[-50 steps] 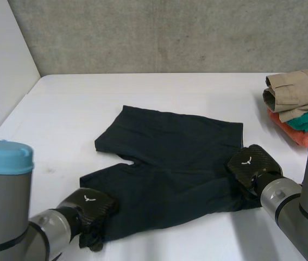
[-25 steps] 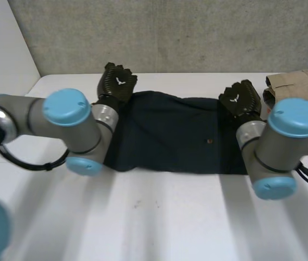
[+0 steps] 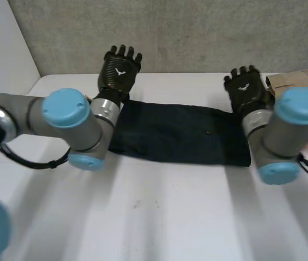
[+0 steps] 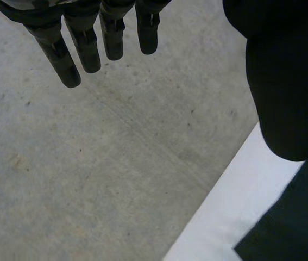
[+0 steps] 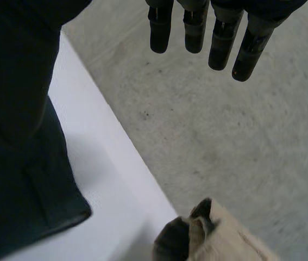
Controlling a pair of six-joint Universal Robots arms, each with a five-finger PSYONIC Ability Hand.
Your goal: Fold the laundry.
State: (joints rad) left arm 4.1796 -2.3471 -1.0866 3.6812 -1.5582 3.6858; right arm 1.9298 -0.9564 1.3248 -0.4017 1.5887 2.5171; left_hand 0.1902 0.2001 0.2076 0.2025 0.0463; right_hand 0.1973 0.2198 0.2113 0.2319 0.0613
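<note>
Holds nothing: left hand (image 3: 120,70), right hand (image 3: 244,89) spread wide above far edge of folded shorts (image 3: 181,136); could snag top layer on pull-back, undoing fold.

One shorts (image 3: 181,133), centre; one beige-topped stack of garments, right edge; two hands, left hand (image 3: 120,70) and right hand (image 3: 246,89); one bench (image 3: 159,217).

a white table (image 3: 170,217) is carrying several garments. dark shorts (image 3: 181,133) are lying flat on its far part, folded into a long band running from left to right. a stack of folded garments, tan on top, is sitting at the far right corner, near the band's right end but not touching it, with bare tabletop showing between them.
</note>
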